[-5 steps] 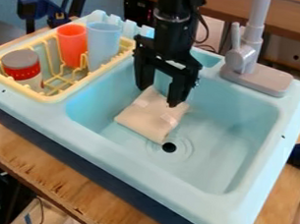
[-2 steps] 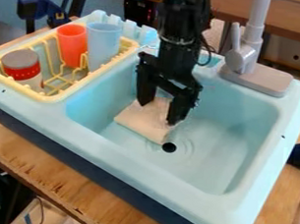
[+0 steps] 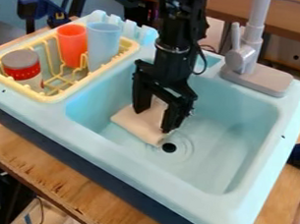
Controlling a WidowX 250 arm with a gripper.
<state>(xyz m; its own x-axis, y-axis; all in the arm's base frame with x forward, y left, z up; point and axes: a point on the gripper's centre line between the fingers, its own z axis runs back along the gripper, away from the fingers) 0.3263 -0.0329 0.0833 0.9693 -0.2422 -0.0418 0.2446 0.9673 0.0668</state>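
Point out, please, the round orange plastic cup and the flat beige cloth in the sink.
Round orange plastic cup (image 3: 72,43): camera view, on its outer wall.
Flat beige cloth (image 3: 138,126): camera view, on its upper surface.

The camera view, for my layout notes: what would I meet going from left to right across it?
Red-banded jar with grey lid, orange plastic cup, pale blue plastic cup, black two-fingered hand, grey plastic faucet.
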